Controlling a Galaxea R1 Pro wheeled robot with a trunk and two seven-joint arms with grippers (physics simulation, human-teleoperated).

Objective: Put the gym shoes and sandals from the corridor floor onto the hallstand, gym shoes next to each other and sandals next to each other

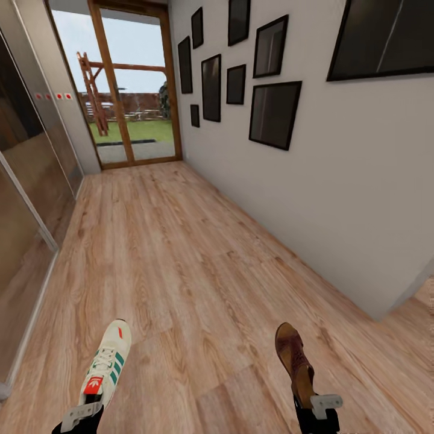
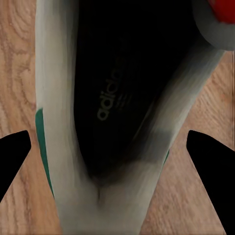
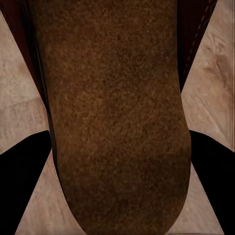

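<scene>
Evidently a gym shoe (image 1: 107, 361) is gripped at its heel by the left tool (image 1: 78, 417) and a sandal (image 1: 295, 361) by the right tool (image 1: 319, 405), both carried above the corridor floor (image 1: 181, 271); both are judged light and pliable

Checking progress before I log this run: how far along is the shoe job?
Done: nothing shows on a rack yet. In hand: the left gripper holds a white sneaker with green stripes, and the right gripper holds a dark brown leather sandal, both carried over the wood-plank corridor floor. Left: setting these two on the hallstand; the other sneaker and sandal are still to place.
</scene>
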